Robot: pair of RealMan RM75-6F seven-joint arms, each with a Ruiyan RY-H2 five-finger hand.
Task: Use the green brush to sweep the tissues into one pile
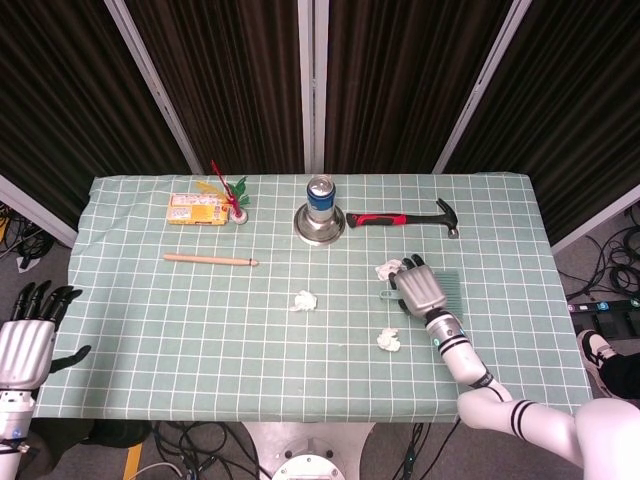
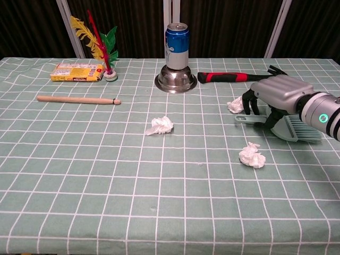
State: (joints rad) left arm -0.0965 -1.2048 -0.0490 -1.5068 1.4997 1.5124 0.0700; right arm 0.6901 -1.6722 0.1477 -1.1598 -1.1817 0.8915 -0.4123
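half the green brush (image 2: 297, 129) hidden under the right hand (image 2: 276, 95), fingers (image 2: 249, 103) curled round its handle

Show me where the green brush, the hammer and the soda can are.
green brush (image 2: 298, 130), chest view, on its bristles.
hammer (image 2: 223, 77), chest view, on the red grip.
soda can (image 2: 177, 45), chest view, on its blue side.

Dark curtains (image 1: 240, 70) behind checked green table (image 1: 200, 330)

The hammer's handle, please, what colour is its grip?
Red and black grip of the hammer, clearest in the chest view.
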